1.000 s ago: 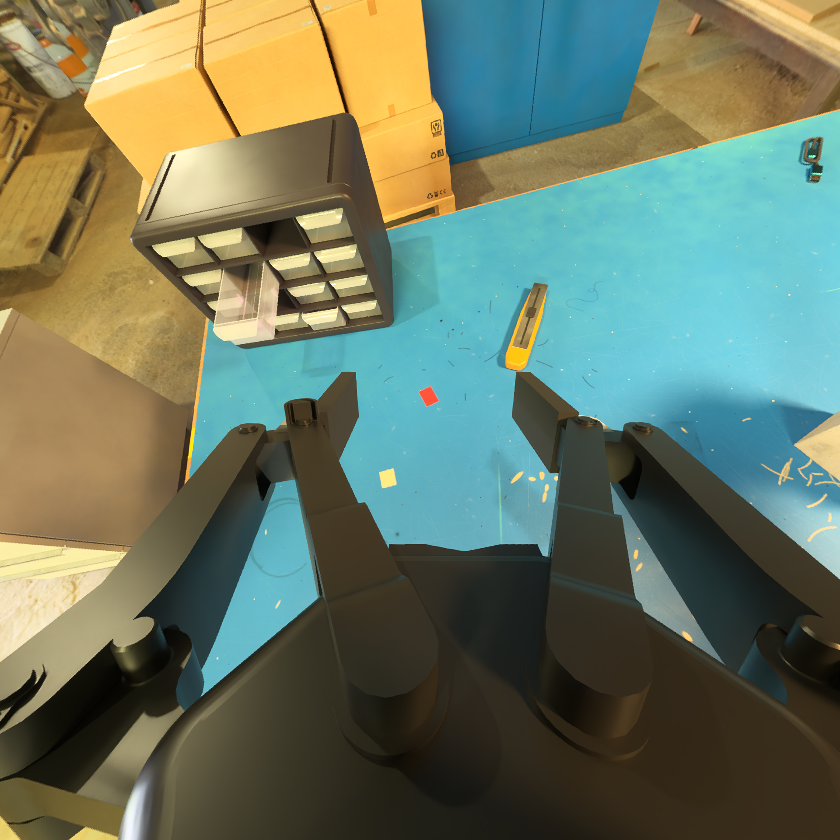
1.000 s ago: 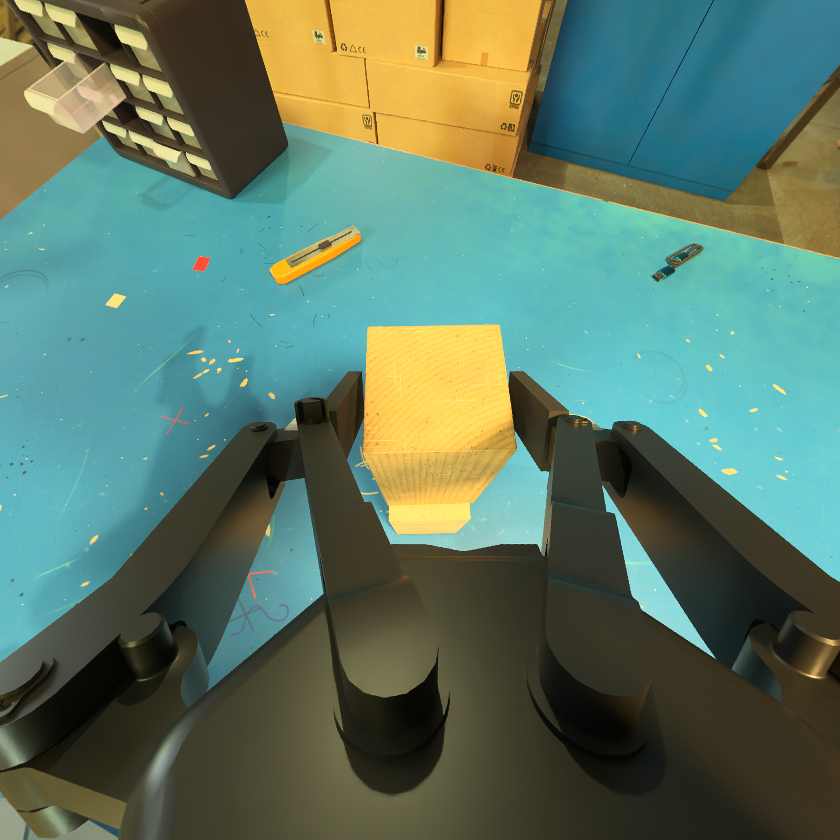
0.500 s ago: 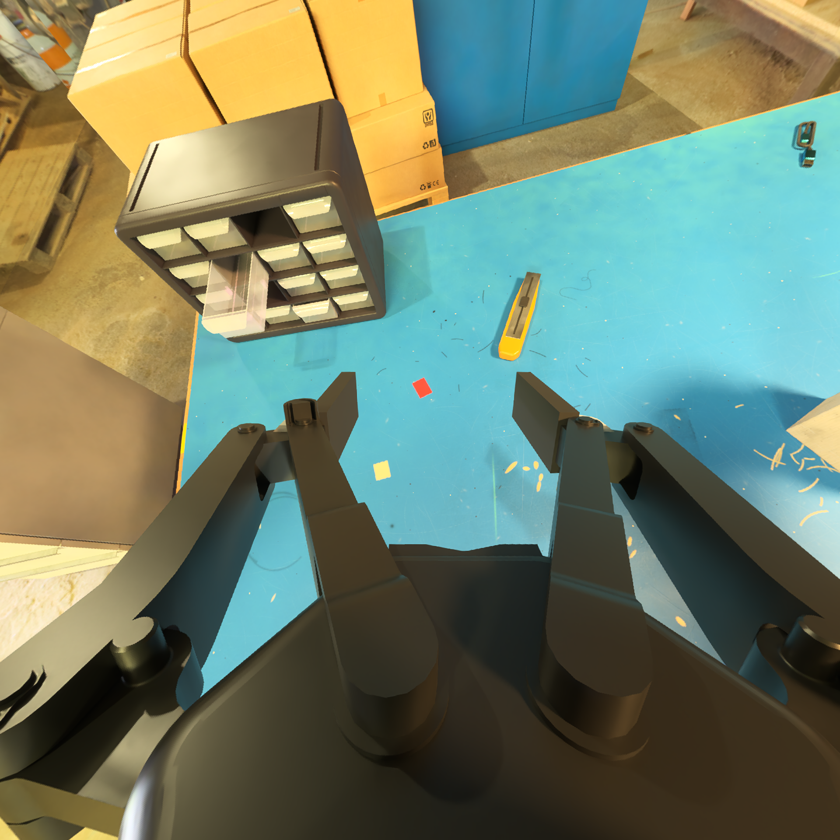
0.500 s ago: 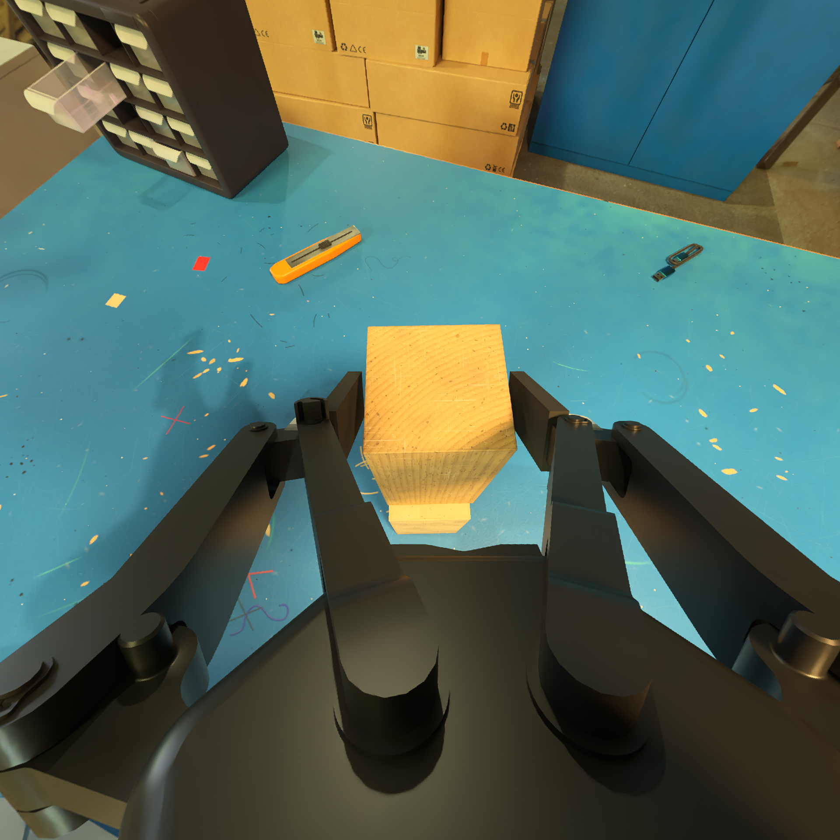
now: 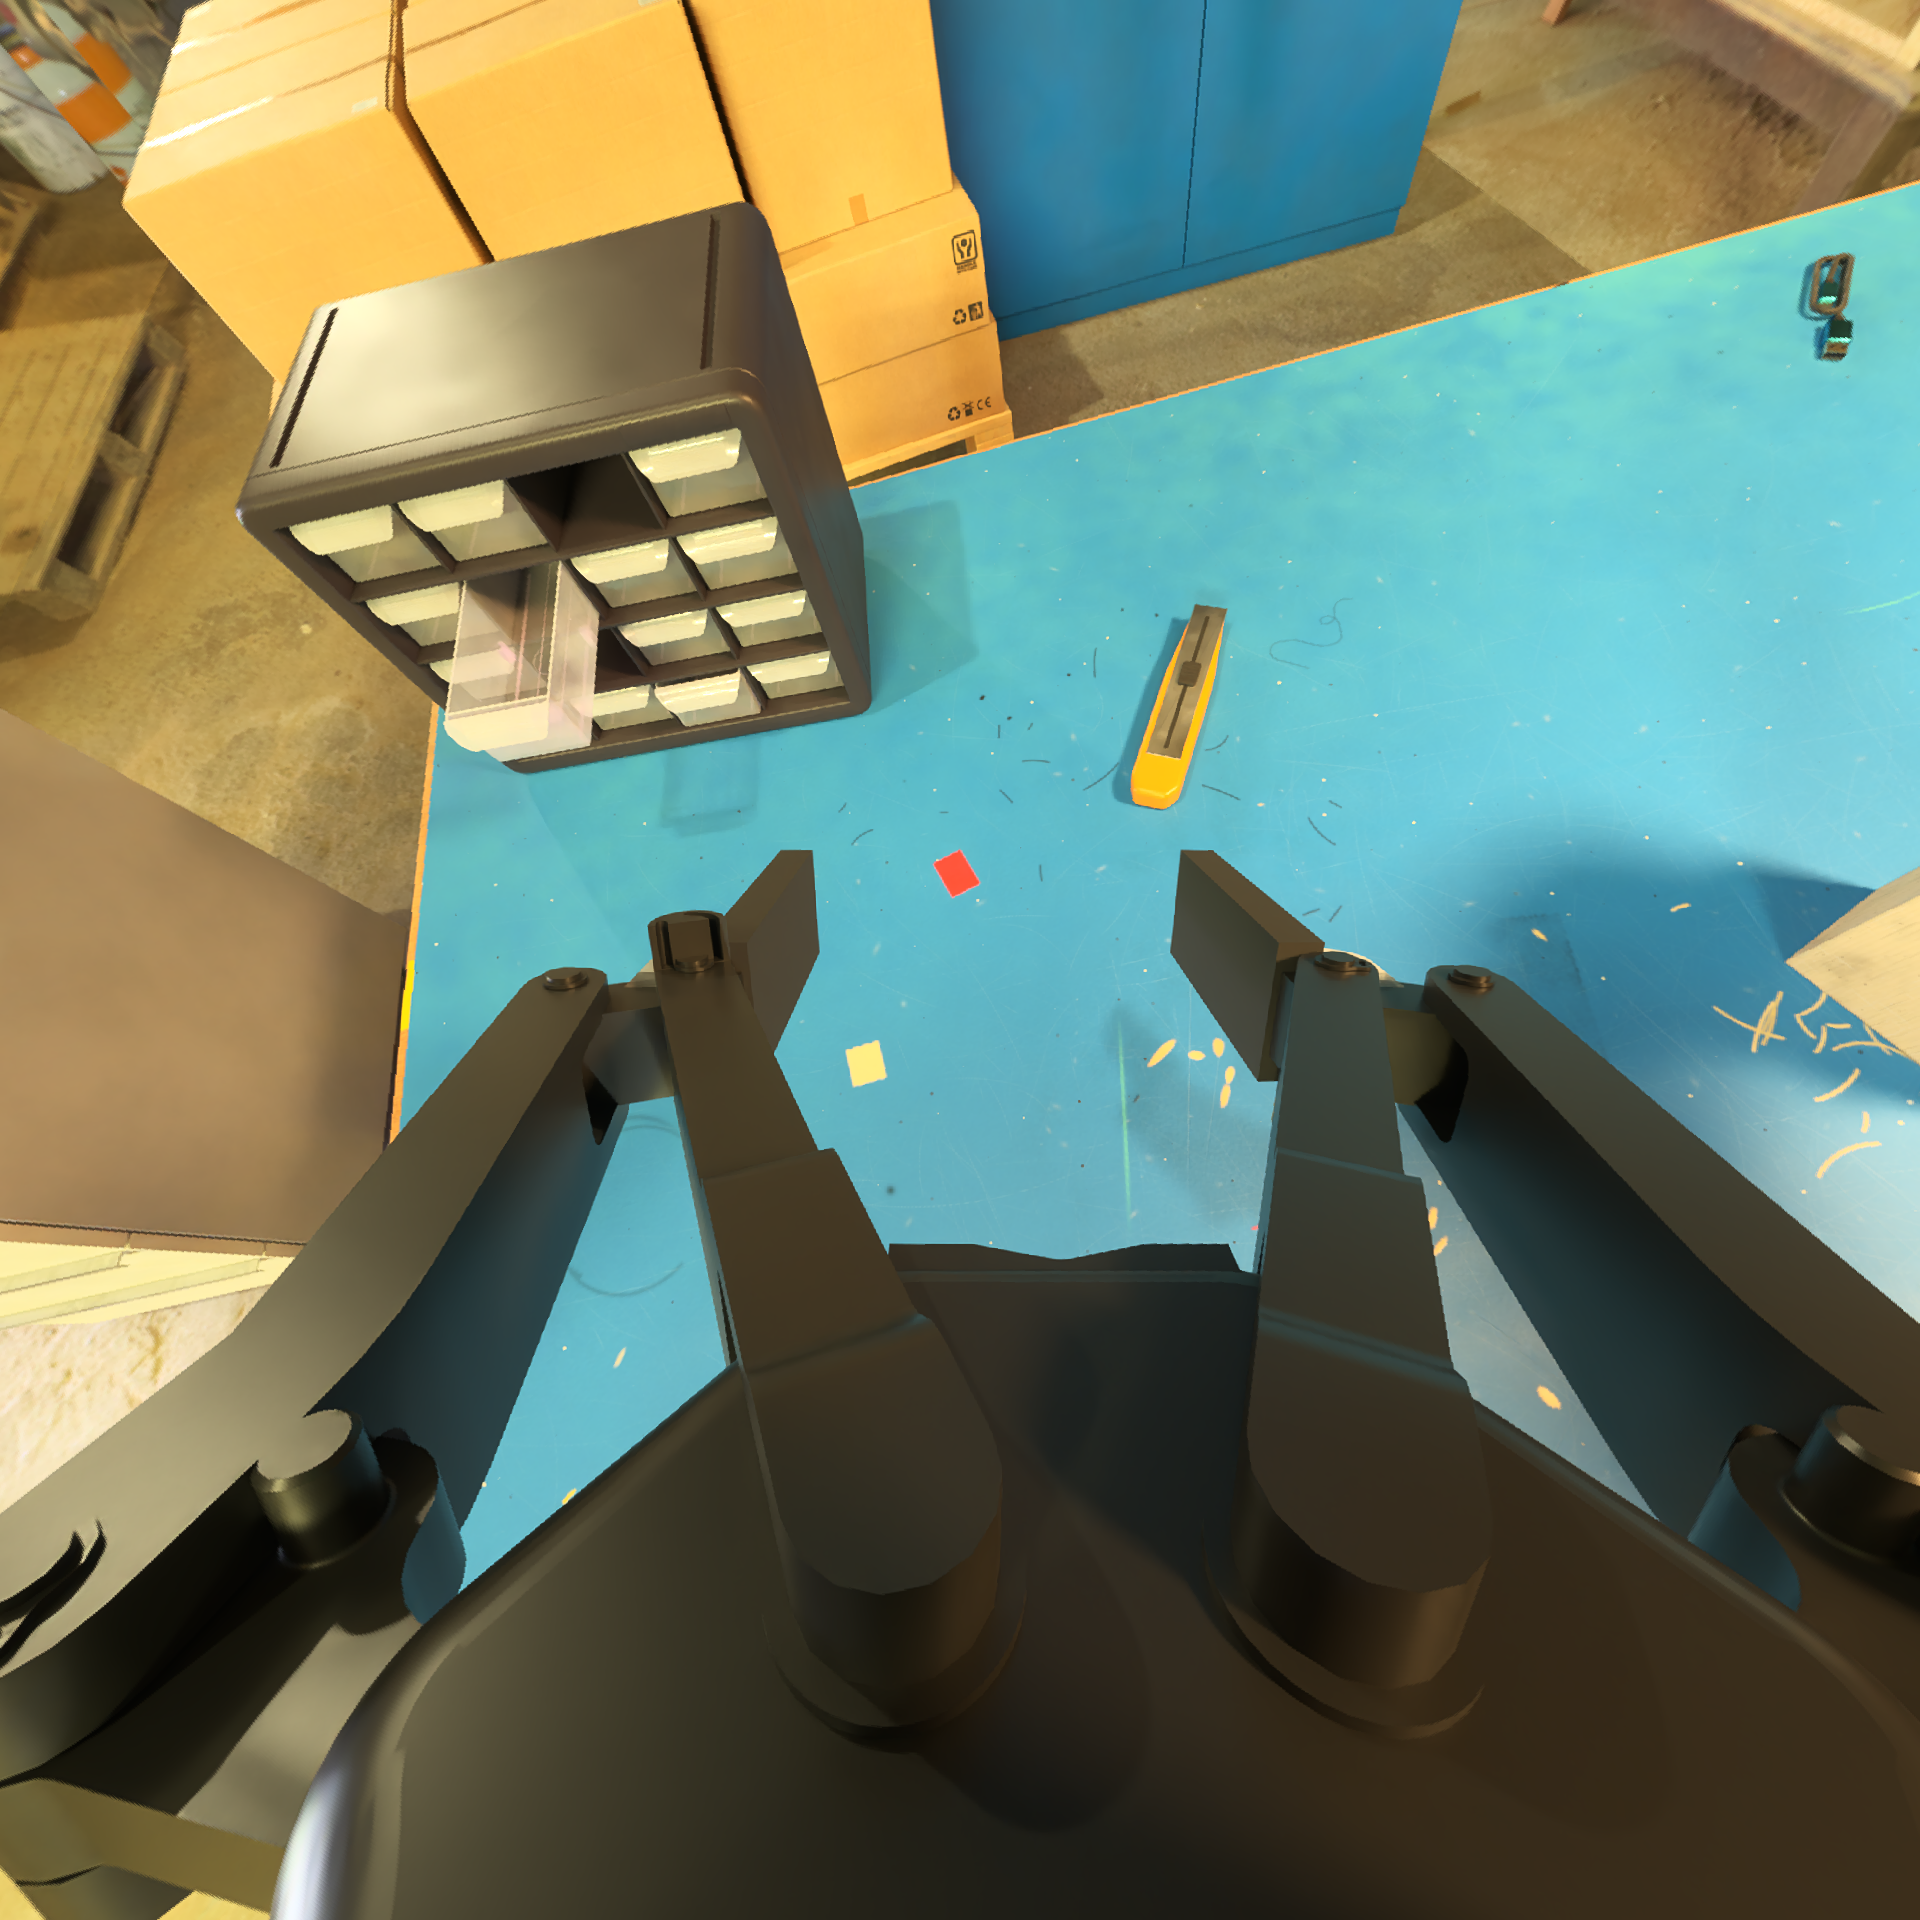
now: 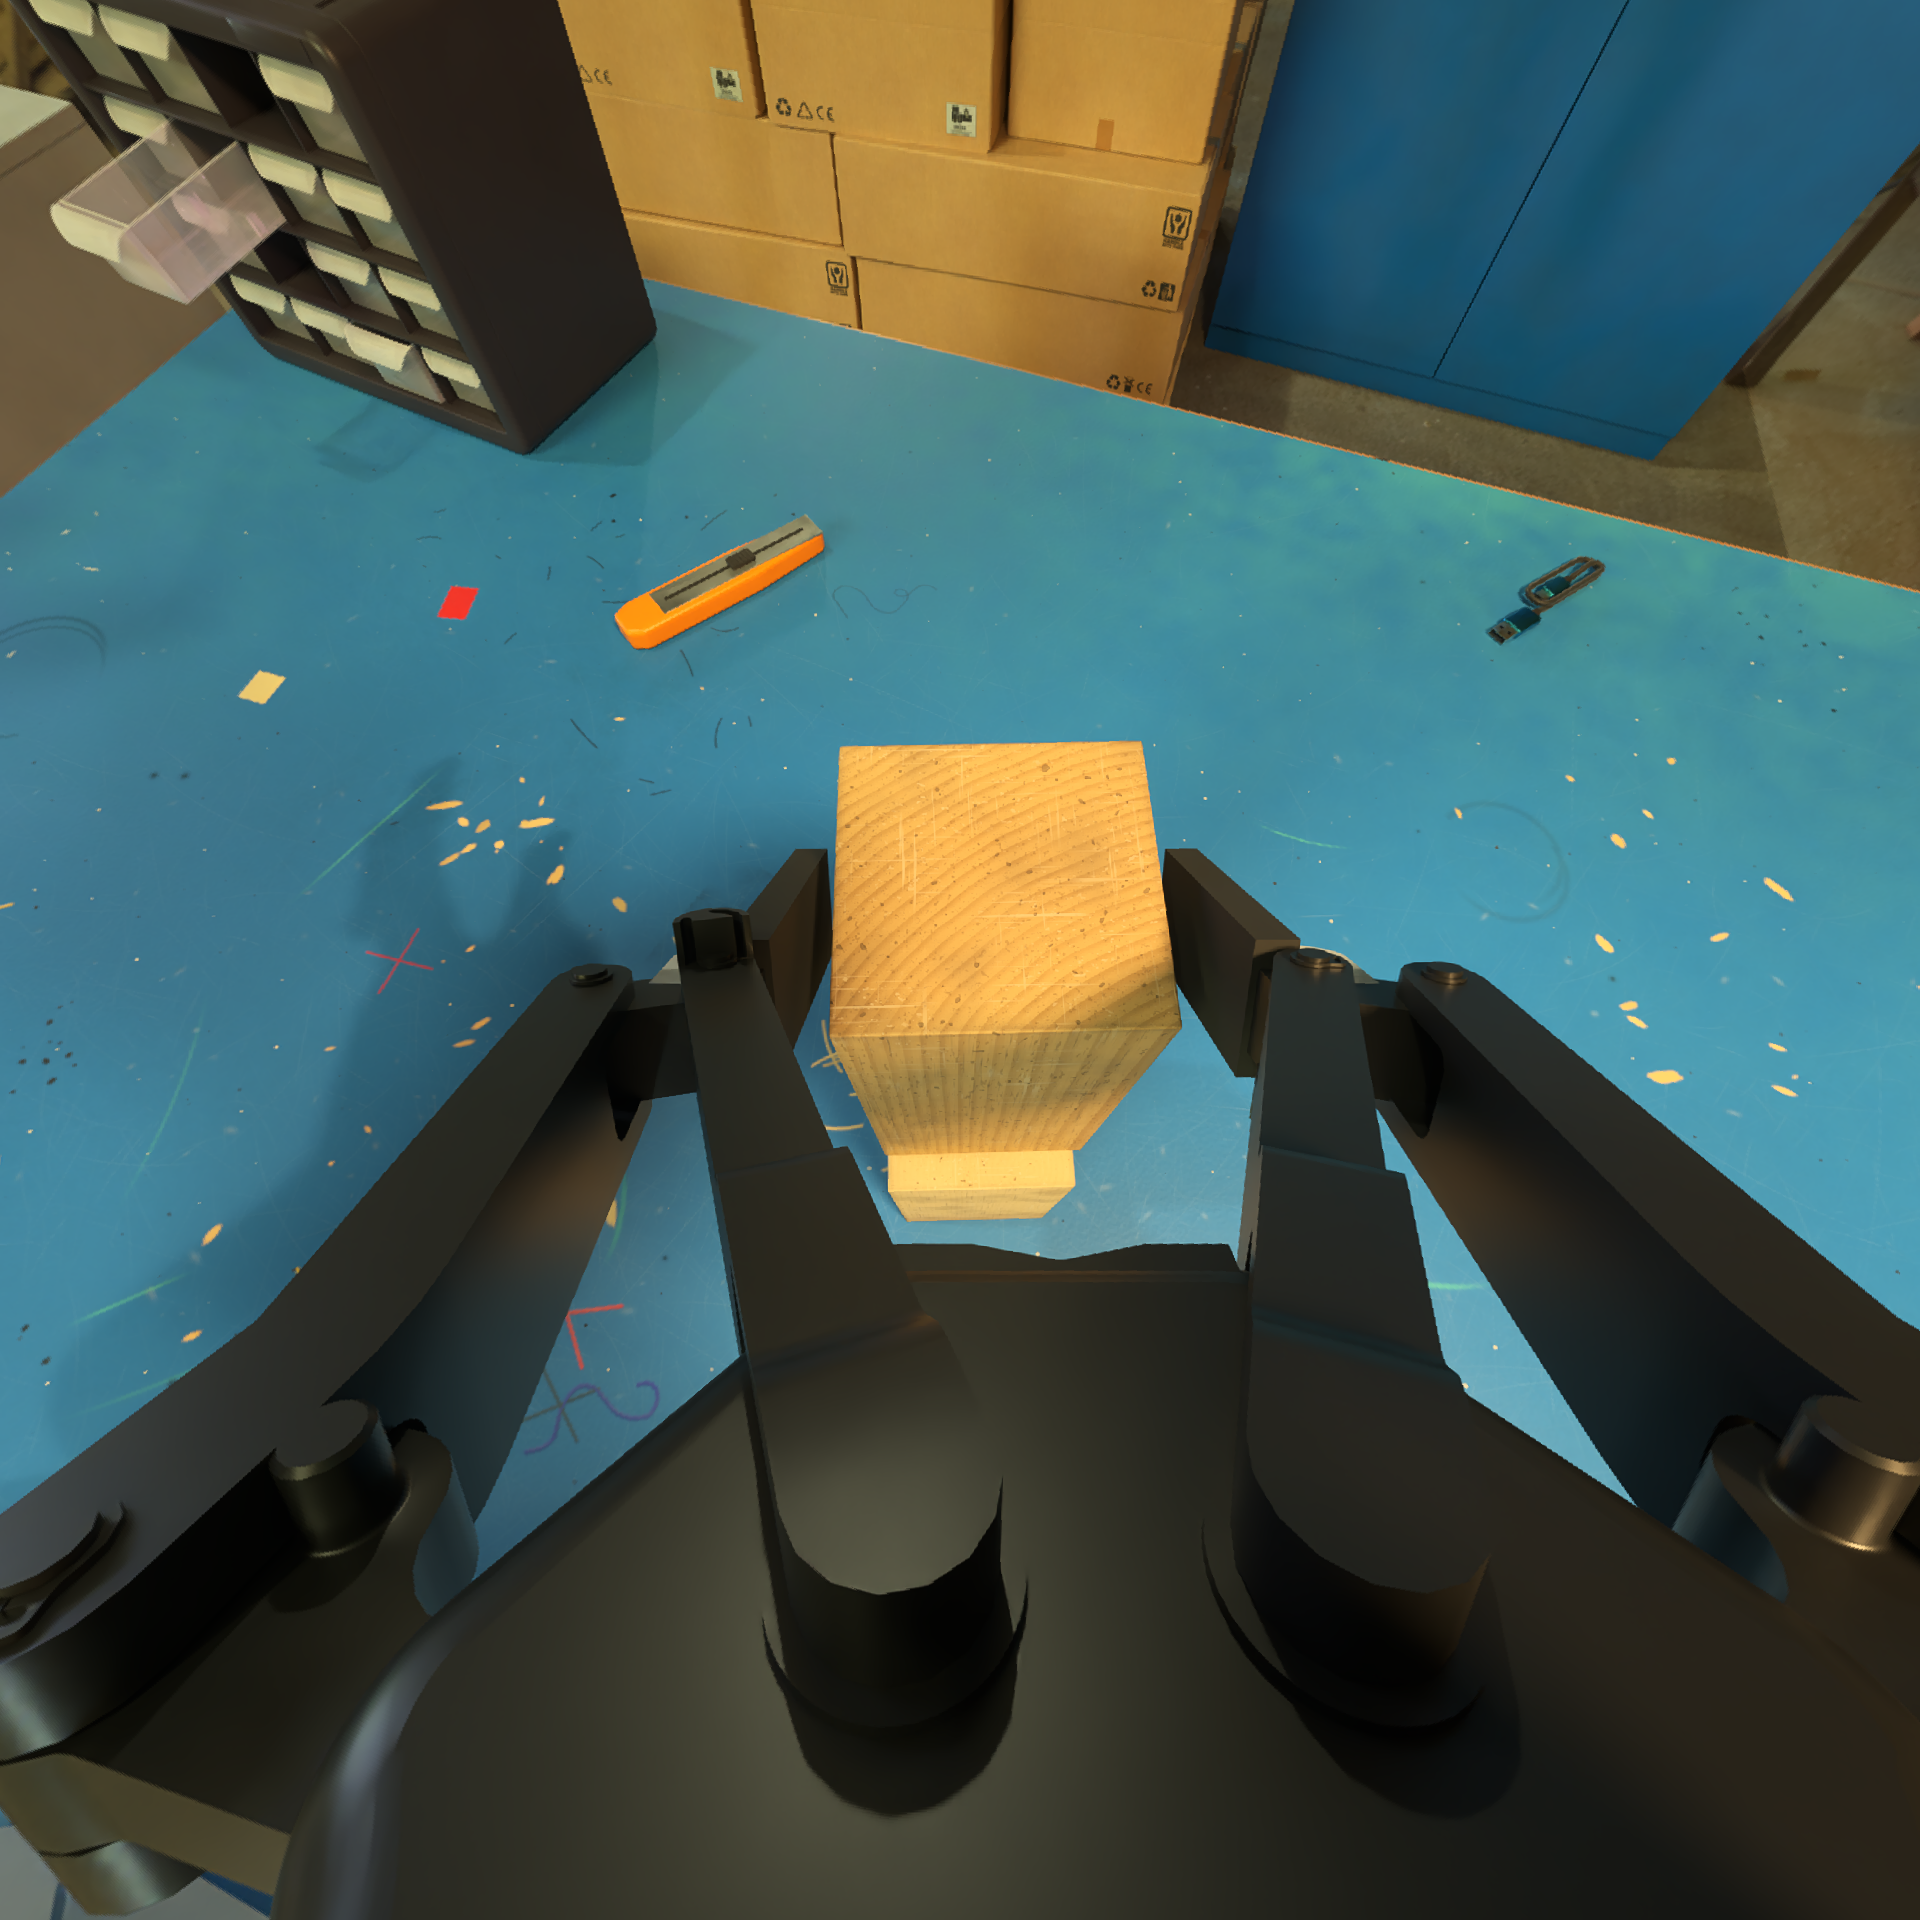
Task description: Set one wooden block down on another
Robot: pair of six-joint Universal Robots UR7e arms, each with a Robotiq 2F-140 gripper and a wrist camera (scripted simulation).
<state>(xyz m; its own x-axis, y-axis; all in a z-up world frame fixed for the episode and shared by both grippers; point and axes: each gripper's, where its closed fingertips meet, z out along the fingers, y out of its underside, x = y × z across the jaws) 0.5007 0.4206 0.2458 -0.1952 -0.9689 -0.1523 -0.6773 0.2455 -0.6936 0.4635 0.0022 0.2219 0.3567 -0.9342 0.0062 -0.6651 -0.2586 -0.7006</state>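
Upper block (image 6: 997, 914) between right tool (image 6: 997, 935) pads, gripped (lower block (image 6: 982, 1184) beneath).

Matte black left tool (image 5: 995, 914); jointed linkage fingers; round pivot pins

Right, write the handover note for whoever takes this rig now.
Left gripper: open, empty, above bare table.
Right gripper: pads flank the upper wooden block; cannot tell whether they grip it.
Blocks: the upper one sits over the lower wooden block, roughly aligned; contact between them looks likely but unconfirmed.
Done: block brought onto the other.
Left: confirm it rests, open the right gripper fully, lift clear.
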